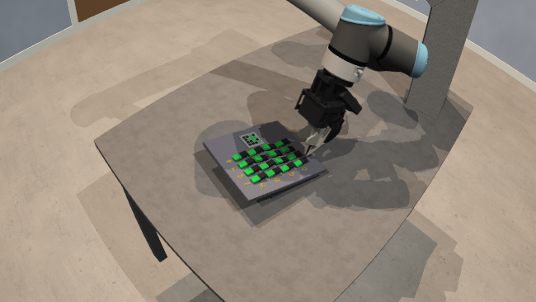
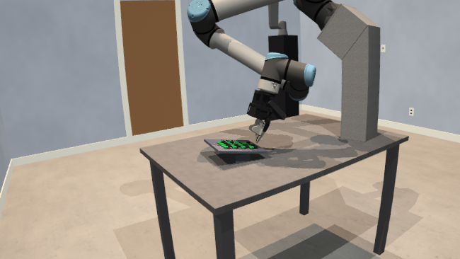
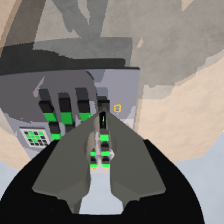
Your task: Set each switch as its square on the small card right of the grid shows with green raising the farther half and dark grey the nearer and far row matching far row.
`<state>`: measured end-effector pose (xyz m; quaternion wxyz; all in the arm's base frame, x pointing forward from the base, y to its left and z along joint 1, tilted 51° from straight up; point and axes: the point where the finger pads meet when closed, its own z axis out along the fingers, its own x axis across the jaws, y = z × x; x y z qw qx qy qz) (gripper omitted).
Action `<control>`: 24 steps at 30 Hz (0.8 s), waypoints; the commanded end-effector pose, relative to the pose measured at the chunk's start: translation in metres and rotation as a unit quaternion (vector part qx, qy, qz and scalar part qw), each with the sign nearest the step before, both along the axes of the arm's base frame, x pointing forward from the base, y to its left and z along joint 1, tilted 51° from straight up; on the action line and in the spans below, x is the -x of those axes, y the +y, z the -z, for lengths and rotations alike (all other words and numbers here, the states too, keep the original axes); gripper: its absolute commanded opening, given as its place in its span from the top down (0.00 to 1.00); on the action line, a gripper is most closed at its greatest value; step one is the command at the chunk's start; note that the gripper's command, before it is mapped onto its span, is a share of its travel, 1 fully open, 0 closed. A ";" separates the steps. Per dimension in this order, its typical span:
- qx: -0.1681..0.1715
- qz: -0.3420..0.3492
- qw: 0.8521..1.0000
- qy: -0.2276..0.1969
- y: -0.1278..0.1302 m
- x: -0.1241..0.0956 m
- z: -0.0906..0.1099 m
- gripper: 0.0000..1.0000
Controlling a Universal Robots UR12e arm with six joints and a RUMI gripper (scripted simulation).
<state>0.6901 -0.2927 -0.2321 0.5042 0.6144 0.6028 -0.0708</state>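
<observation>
Left first: small card (image 1: 251, 139) (image 3: 35, 137), on the raised panel (image 1: 223, 144) (image 2: 211, 143) (image 3: 125, 90), arm's right of the grid. Green and dark squares mixed; too small to read reliably square by square. Next, the switches (image 1: 264, 166) (image 2: 235, 146) (image 3: 66, 117), four by four, on the same panel on the desk (image 1: 177, 144) (image 2: 198, 173) (image 3: 145, 20). Both halves show on many, raised half unclear, so no count of matches or of what's left. Rightmost, end effector (image 1: 307, 154) (image 2: 257, 141) (image 3: 103, 112): clenched, nothing grasped, tips at or just above the near end of the outer column by the yellow letters; contact can't be told. Probably mid-task, lining up or finishing a press. Moving clear not done; any remaining mismatches come first.
</observation>
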 end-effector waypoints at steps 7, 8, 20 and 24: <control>0.000 0.000 1.000 0.000 -0.007 -0.005 0.005 1.00; 0.000 0.000 1.000 0.000 -0.007 -0.005 0.005 1.00; 0.000 0.000 1.000 0.000 -0.009 -0.007 0.006 1.00; 0.000 0.000 1.000 0.000 -0.010 -0.008 0.007 1.00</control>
